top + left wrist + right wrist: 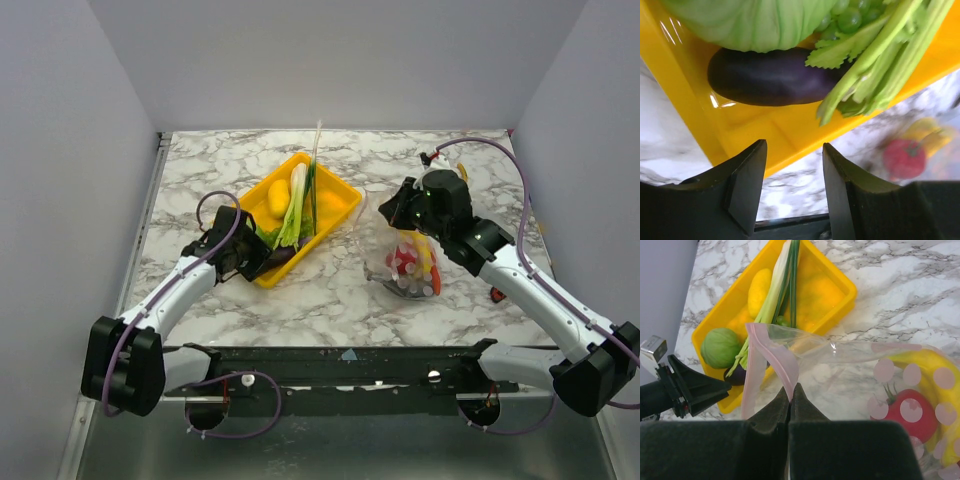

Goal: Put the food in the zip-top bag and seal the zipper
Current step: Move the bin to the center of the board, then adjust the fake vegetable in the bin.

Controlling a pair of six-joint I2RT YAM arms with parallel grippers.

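Two grippers differ: the right gripper (pixel 790 390) has its fingers clenched on the zipper (pixel 754 365), holding up the mouth of the zip-top bag (pixel 855 347) over the right half of the tabletop (pixel 330 290). A red fruit (pixel 910 415) and a banana (pixel 935 371) lie inside. The left gripper (pixel 794 150) has its fingers parted and empty at the yellow tray (pixel 690 100), near an eggplant (pixel 770 75).

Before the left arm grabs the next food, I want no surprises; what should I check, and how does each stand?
1. Left gripper open, empty: ok.
2. Eggplant lies in the yellow tray, near side uncovered: ok.
3. Right gripper shut on the zipper: ok.
4. Zip-top bag mouth wide enough: cannot tell.
5. All food bagged: not ok; cabbage sits in the tray.
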